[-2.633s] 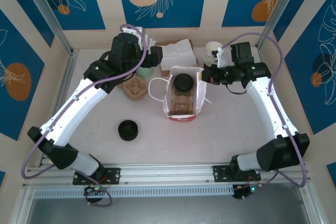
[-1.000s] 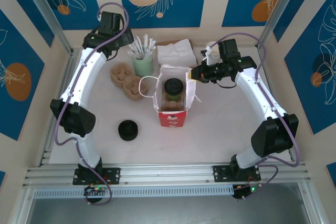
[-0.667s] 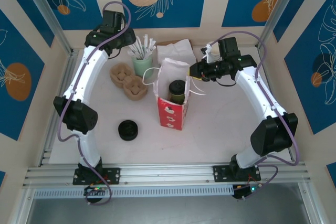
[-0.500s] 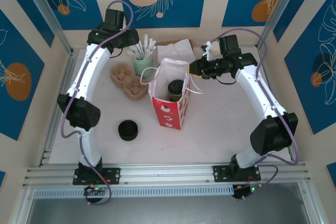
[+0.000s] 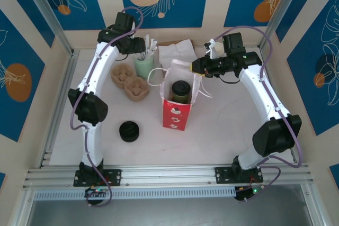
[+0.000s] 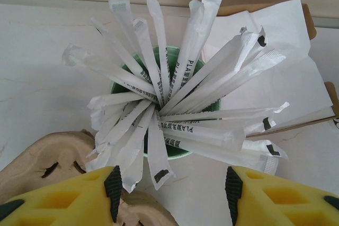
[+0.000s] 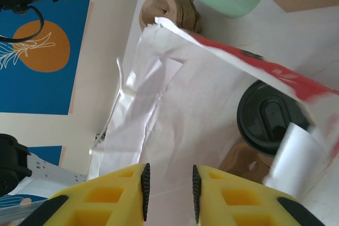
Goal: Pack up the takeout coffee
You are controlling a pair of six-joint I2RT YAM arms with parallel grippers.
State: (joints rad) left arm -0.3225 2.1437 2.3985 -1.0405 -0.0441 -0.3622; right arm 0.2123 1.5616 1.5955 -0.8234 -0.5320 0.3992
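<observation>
The takeout coffee (image 5: 181, 89), a small dark cup with a round black lid (image 7: 273, 117), stands inside the red-and-white paper bag (image 5: 179, 110). The bag is upright at mid-table with its mouth open. My right gripper (image 5: 194, 68) hovers at the bag's upper right rim. In the right wrist view its yellow fingers (image 7: 168, 191) stand a little apart over the bag's white inner wall (image 7: 175, 104), gripping nothing. My left gripper (image 5: 136, 46) is at the back, over a green cup of wrapped straws (image 6: 169, 104). It is open (image 6: 172, 189), with only straw tips hanging near the gap.
Brown pulp cup carriers (image 5: 130, 82) lie left of the bag. A low stack of black lids (image 5: 129, 130) sits nearer the front left. White napkins in a cardboard tray (image 5: 177, 52) are behind the bag, and stacked cups (image 5: 214, 51) stand at the back right.
The bag has risen from leaning open toward the camera to upright. My right gripper's jaws have parted and let go of it. The left arm has come down over the straw cup.
</observation>
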